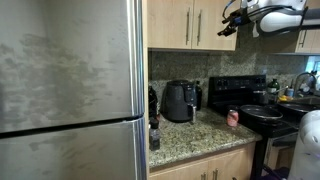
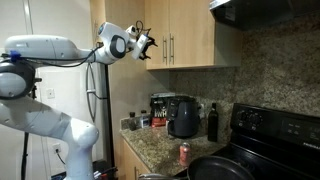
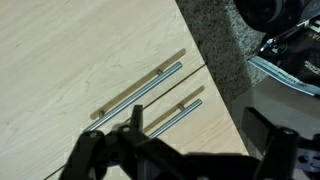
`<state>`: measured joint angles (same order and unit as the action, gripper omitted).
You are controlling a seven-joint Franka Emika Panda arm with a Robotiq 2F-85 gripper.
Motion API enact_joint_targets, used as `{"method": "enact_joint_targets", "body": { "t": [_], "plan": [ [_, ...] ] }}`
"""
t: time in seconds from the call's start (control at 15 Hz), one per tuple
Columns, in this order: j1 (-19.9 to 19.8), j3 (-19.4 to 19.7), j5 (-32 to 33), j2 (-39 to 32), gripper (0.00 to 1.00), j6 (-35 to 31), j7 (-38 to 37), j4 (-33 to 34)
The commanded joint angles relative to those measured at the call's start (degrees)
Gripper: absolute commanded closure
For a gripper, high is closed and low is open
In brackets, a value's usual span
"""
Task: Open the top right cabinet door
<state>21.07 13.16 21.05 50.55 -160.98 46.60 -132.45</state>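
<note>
The top right cabinet door [image 1: 215,25] is a shut light-wood panel with a slim silver handle [image 1: 199,25] along its left edge. It shows in both exterior views [image 2: 192,40], and in the wrist view [image 3: 212,122] with its handle [image 3: 180,112] running on a slant. The matching left door [image 3: 80,60] lies beside it, also shut. My gripper [image 1: 226,26] hangs in front of the cabinets at handle height, a short way off the door. It also shows in an exterior view [image 2: 148,45]. In the wrist view my gripper [image 3: 195,150] is open and empty, touching nothing.
A stainless fridge [image 1: 70,80] stands beside the cabinets. On the granite counter [image 1: 200,135] below are a black air fryer [image 1: 180,100] and a red can [image 1: 233,117]. A black stove [image 1: 250,95] with a pan and a range hood [image 2: 260,10] lie further along.
</note>
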Motion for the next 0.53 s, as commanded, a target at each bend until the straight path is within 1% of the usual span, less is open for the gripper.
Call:
{"method": "enact_joint_targets", "body": {
  "t": [0.0,0.07,0.13,0.2,0.33,0.47],
  "plan": [
    [3.8,1.6,-3.7,-0.3,0.0,-2.2,4.2,0.2],
    [6.8,3.6,-4.9,-0.2,0.0,-6.3,6.2,0.8],
    [8.0,4.2,-5.8,0.1,0.0,-8.2,7.2,1.4],
    [10.2,5.5,-6.7,-0.4,0.0,-11.1,8.0,2.3],
    [13.7,7.9,-8.5,-2.8,0.0,-18.0,6.9,4.6],
    [21.1,11.3,-9.7,-3.6,0.0,-22.4,5.9,5.7]
  ]
}}
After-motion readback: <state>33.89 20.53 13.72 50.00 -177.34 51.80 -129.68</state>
